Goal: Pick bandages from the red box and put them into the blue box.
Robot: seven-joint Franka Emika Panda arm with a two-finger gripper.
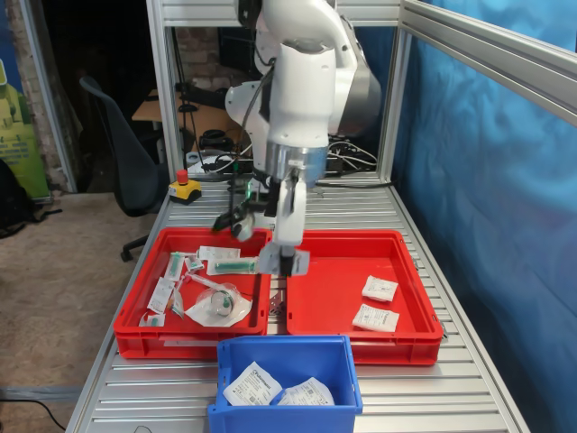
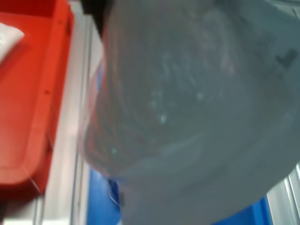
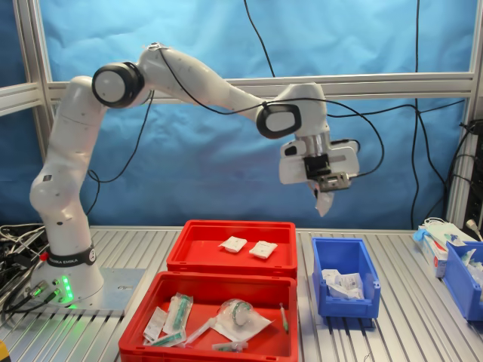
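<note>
Bandages: one white packet point(image 3: 324, 202) hangs from the end effector point(image 3: 326, 185), high over the gap between the red box point(image 3: 230, 260) and the blue box point(image 3: 345, 280); two lie in the red box point(image 1: 379, 302) at about 4 o'clock of its floor in the first exterior view; two more already sit in the blue box point(image 1: 279, 386).
End effector: clenched on the packet's upper edge, the rest dangling free.
Handling: by my judgement very light, thin and limp, with slick wrapping; it bends and may swing or slip.
Where to hold: an edge or corner pinch seems best, as flat faces offer no grip.
Wrist view: a blurred pale sheet point(image 2: 197, 108) fills the picture.
Desk: ribbed aluminium point(image 1: 451, 388).
</note>
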